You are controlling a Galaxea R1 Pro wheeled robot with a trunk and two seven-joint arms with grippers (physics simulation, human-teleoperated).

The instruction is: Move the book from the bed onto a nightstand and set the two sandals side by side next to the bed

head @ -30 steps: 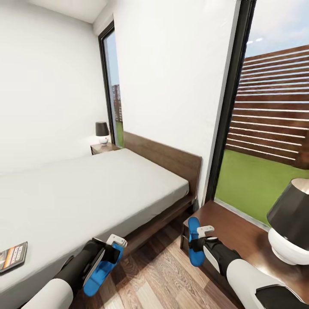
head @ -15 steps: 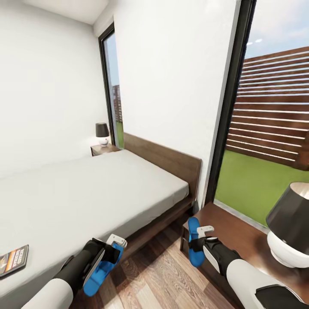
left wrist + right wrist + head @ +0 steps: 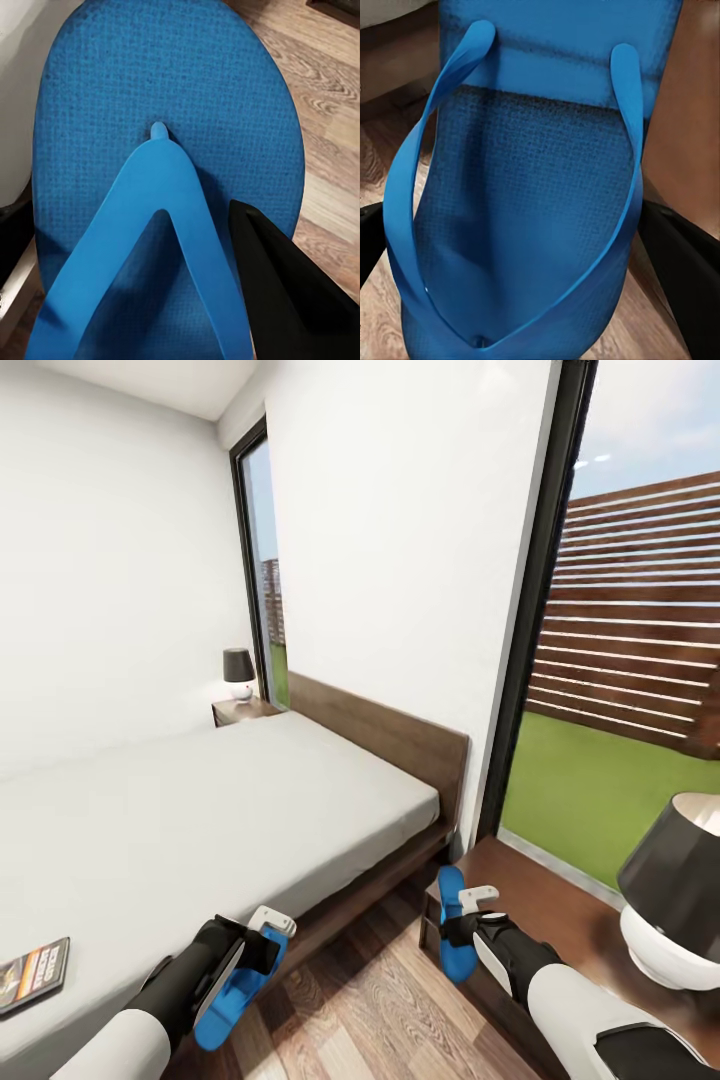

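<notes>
Each arm carries one bright blue sandal above the wood floor beside the bed (image 3: 200,810). My left gripper (image 3: 255,955) is shut on the left sandal (image 3: 228,990), whose sole and toe strap (image 3: 161,195) face the left wrist camera. On the other side my right gripper (image 3: 462,925) is shut on the second sandal (image 3: 455,930), seen close with its straps (image 3: 521,217) in the right wrist view. The book (image 3: 35,975) lies flat on the grey mattress near its front left edge. One nightstand (image 3: 560,920) is under my right arm, another nightstand (image 3: 240,710) stands at the far side of the headboard.
A black-shaded lamp (image 3: 672,905) with a white base sits on the near nightstand, close to my right forearm. A smaller lamp (image 3: 238,672) stands on the far one. Tall glass windows (image 3: 620,660) flank the headboard wall. A strip of wood floor (image 3: 370,1000) runs between bed and nightstand.
The whole view has shifted slightly, so the camera moved: the book and lamps sit a little differently in the picture. Both arms hold their sandals as before.
</notes>
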